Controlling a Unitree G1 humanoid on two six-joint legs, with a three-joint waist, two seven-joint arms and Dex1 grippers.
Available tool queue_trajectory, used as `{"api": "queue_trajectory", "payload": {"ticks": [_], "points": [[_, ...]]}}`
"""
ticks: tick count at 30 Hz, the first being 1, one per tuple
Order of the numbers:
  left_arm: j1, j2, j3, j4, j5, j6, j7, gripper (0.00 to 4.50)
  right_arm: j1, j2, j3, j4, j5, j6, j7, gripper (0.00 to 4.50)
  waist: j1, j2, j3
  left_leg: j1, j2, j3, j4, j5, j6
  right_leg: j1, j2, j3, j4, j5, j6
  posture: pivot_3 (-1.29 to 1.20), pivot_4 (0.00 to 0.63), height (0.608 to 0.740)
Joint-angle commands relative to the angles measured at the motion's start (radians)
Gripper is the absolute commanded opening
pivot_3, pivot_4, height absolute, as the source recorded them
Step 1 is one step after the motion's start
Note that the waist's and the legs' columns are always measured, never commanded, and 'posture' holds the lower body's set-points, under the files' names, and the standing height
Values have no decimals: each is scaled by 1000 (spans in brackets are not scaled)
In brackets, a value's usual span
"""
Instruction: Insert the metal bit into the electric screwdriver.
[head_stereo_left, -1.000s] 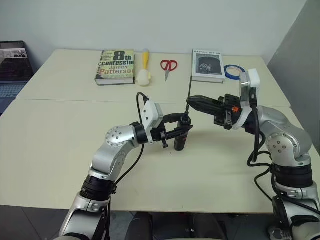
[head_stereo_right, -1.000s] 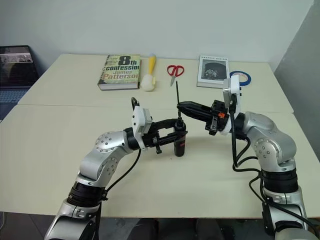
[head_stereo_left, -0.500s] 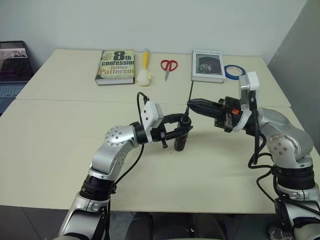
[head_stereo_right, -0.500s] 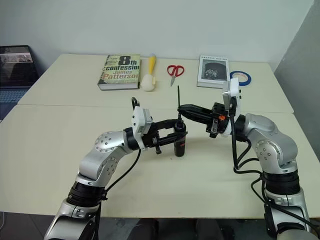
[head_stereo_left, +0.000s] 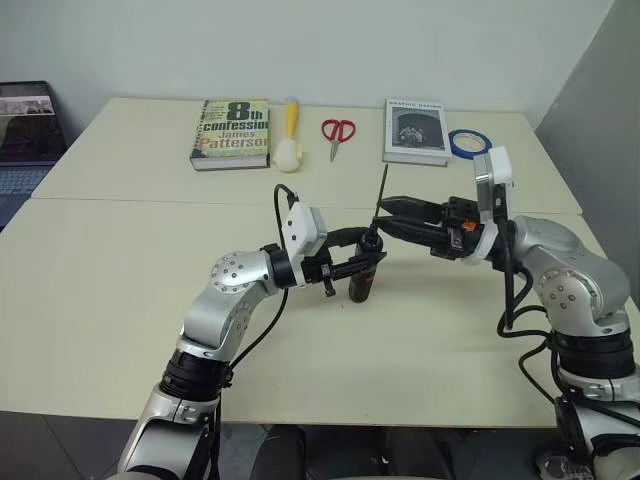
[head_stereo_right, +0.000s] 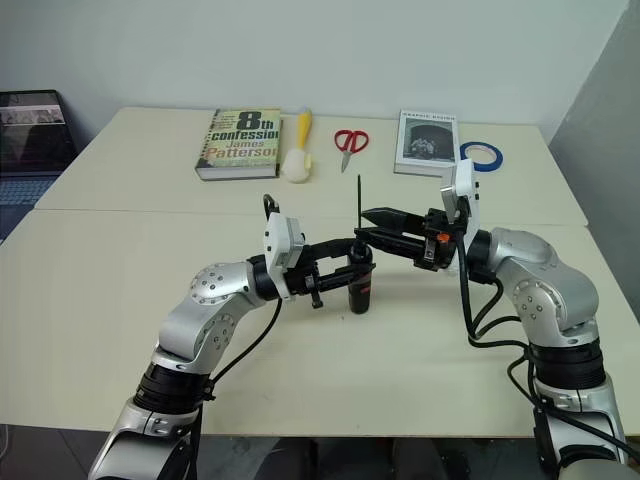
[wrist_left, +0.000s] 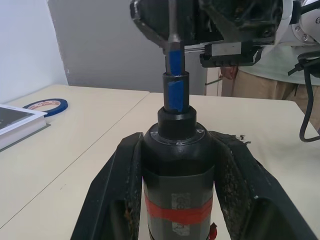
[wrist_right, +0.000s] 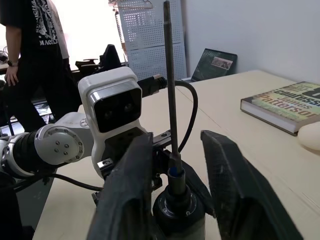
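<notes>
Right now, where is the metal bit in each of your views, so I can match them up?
Left eye: the metal bit stands upright mid-table, in the electric screwdriver.
Right eye: same spot, centre.
Left wrist: its blue-marked foot enters the tip, top centre.
Right wrist: a thin rod between the open fingers.
Shared landmark: the blue tape roll.

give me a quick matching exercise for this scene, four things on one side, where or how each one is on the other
Things:
1. metal bit
2. electric screwdriver
3. right gripper
4. scissors

States:
A. lying flat at the far side of the table
B. open, fingers on either side of the rod
C. upright, clamped by the left gripper
D. standing up out of the tool's tip

Pairs: 1-D, 2-C, 3-B, 4-A
</notes>
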Motion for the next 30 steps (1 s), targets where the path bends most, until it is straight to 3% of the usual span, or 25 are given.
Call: {"api": "queue_trajectory", "payload": {"ticks": [1, 8, 14, 20, 25, 30], "points": [[-3, 8, -7, -2, 18, 1, 0, 1638, -20, -25, -22, -23, 11, -1, 17, 2667, 0, 0, 0, 0, 0, 0, 0, 0, 0, 0, 0, 0, 0, 0, 0, 0, 150, 740], [-19, -6, 1, -16, 24, 3, 33, 1638, 4, -95, -33, -56, -3, -12, 54, 4137, 0, 0, 0, 0, 0, 0, 0, 0, 0, 0, 0, 0, 0, 0, 0, 0, 150, 740], [-110, 33, 28, -16, 91, -29, 71, 1638, 47, -161, -65, -96, -16, -26, 57, 4153, 1, 0, 0, -1, 0, 0, 0, 0, 0, 0, 0, 0, -1, 1, 1, 0, 150, 740], [-261, 162, -3, 70, 256, -71, 62, 1637, 148, -240, -104, -161, -55, -46, 52, 4153, 1, 0, 1, -2, 0, 0, 0, 0, 0, -1, 0, 0, -2, 1, 1, 0, 150, 740], [-378, 310, -145, 251, 470, -186, -44, 1637, 248, -299, -133, -247, -90, -61, 38, 4153, 2, 0, 1, -5, 0, 0, 0, 0, 0, -2, 0, 0, -3, 0, 1, 0, 150, 740], [-484, 298, -262, 416, 572, -284, -151, 1636, 297, -345, -185, -306, -102, -67, 22, 4153, 6, 0, 1, -9, 0, 0, 0, 0, 0, -6, 0, 0, -3, 0, 1, 0, 150, 740]]}}
